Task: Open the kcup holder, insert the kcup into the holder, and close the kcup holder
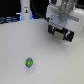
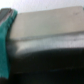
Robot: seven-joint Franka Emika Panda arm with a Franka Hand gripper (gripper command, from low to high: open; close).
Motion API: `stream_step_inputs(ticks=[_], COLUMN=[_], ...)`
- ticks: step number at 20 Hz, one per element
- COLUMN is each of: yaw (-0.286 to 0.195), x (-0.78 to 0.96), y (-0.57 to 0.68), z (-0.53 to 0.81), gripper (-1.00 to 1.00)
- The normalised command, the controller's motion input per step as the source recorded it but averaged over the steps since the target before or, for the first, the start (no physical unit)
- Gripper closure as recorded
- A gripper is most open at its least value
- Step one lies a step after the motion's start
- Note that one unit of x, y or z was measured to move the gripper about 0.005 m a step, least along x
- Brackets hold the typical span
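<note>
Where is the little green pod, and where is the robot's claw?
kcup (image 1: 30,62): exterior view, on the middle of the green pod's top.
claw (image 1: 63,35): exterior view, between its dark fingertips, above the table at the exterior view's right.

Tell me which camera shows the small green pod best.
The exterior view shows it best: the small round green pod with blue and white marks lies alone on the white table, fully visible. The wrist view shows none of it, only blurred grey and teal surfaces.

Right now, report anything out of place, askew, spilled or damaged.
Nothing looks spilled or damaged. The kcup lies alone on the white table, well apart from the gripper at the exterior view's upper right. The wrist view is too blurred to judge.
</note>
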Motion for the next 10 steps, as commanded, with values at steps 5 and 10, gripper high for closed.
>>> stream_step_inputs(ticks=[5,10], yaw=[-0.052,-0.031], x=[0.78,0.7], y=[-0.53,-0.49], z=[0.13,0.05], gripper=[1.0,1.0])
